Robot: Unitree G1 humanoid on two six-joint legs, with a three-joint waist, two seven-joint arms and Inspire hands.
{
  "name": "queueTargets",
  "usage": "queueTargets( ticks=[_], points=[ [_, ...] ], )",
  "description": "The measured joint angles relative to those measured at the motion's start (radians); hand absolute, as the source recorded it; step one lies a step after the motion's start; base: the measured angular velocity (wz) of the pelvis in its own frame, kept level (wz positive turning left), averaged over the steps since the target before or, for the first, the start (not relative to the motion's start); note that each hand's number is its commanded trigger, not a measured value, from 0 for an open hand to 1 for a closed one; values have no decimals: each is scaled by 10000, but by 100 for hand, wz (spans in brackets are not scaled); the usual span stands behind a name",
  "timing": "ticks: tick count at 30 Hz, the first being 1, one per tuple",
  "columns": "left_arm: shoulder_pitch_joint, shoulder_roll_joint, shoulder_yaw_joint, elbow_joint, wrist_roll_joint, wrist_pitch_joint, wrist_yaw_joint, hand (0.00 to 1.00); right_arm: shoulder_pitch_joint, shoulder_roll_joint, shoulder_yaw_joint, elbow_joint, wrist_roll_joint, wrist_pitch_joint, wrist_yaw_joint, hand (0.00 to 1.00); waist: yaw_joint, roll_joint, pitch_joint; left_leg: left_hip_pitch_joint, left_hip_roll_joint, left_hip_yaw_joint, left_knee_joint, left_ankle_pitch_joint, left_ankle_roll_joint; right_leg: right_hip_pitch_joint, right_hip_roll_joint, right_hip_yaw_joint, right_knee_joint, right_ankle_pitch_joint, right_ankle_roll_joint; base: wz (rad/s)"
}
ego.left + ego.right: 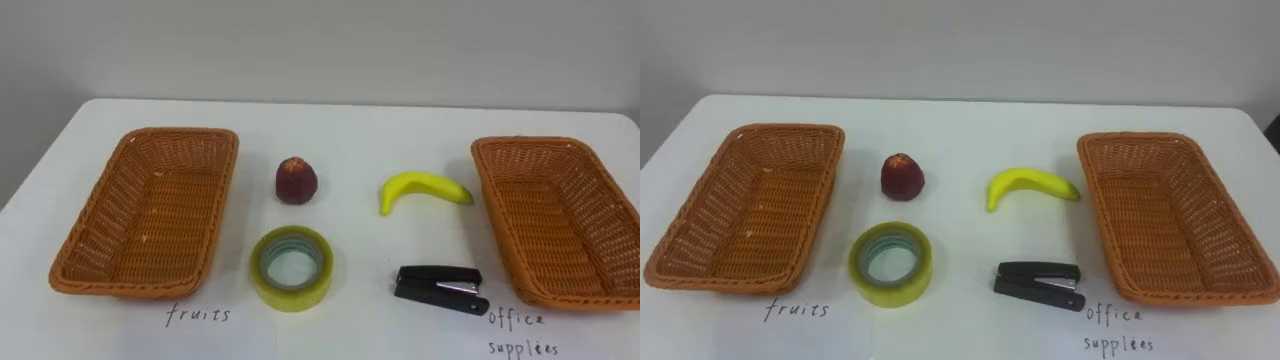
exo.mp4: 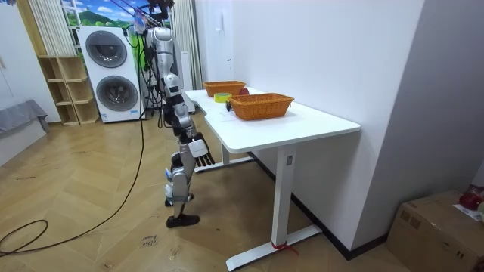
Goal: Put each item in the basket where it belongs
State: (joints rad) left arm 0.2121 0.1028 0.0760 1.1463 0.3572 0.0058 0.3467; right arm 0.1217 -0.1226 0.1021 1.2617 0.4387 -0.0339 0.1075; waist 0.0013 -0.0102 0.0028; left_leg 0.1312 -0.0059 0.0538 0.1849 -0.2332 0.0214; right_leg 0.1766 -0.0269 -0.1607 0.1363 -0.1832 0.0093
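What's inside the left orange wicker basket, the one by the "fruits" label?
Nothing. The orange wicker basket shows only its bare woven floor, with nothing covering it. The red round fruit and yellow banana lie outside it on the white table.

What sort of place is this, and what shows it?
Probably a household-style room with a laundry corner: stacked washing machines, a wooden shelf unit and parquet floor, beside the white table.

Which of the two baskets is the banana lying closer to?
The right basket: the banana lies just off its inner rim, while the left basket sits farther away, beyond the apple.
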Motion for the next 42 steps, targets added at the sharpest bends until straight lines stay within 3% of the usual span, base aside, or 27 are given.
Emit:
queueTargets(
  ticks=[9, 14, 19, 23, 28, 34, 39, 42],
  points=[
    [-180, 2, -3, 1, 1, -141, 198, 0, -32, 6, -77, 163, 87, -15, 61, 0, -22, -58, 14, 25, 30, 215, -73, -5, 3, -47, 38, 188, -1, 8, -7, -5],
    [-139, 1, 22, 19, 2, -140, 209, 0, -28, 29, -152, 246, 147, -14, 162, 0, -2, -141, -47, 34, 35, 270, -66, -1, 4, -154, 37, 205, 6, 8, -7, -4],
    [3, -1, 292, 21, 3, -139, 218, 0, 100, 36, -387, 253, 285, 1, 158, 0, 4, -173, -47, 153, 52, 292, -181, -4, 2, -115, 53, 216, 4, 8, -6, -3],
    [174, -2, 447, 66, 3, -111, 231, 0, 395, 38, -612, 275, 1176, 21, 119, 0, 1, -143, -30, 172, 79, 285, -251, -12, -8, -32, 82, 222, -12, 8, -6, 0],
    [230, 3, 628, 136, -110, -55, 157, 0, 750, 11, -1349, 273, 2112, 80, -139, 0, -48, -113, -32, 152, 91, 251, -281, -17, -21, -37, 101, 212, -19, 7, -7, 1],
    [243, 83, 1466, -122, -149, -112, 180, 0, 1002, -87, -2794, 266, 2635, 152, -732, 0, -365, -189, -54, 174, 91, 435, -213, -14, -19, -190, 106, 444, 9, 1, -18, -11],
    [210, 529, 1777, -287, -505, -443, 451, 0, 1083, -276, -4220, -42, 3488, 136, -1409, 0, -814, -422, -55, 204, 89, 532, -221, -15, -17, -187, 103, 496, 22, 0, -19, -3],
    [209, 585, 1775, -286, -543, -514, 635, 0, 1271, -370, -4920, -912, 3639, 110, -1890, 0, -1033, -452, -50, 210, 85, 558, -238, -17, -14, -213, 106, 595, 26, 1, -17, -6]
  ],
)
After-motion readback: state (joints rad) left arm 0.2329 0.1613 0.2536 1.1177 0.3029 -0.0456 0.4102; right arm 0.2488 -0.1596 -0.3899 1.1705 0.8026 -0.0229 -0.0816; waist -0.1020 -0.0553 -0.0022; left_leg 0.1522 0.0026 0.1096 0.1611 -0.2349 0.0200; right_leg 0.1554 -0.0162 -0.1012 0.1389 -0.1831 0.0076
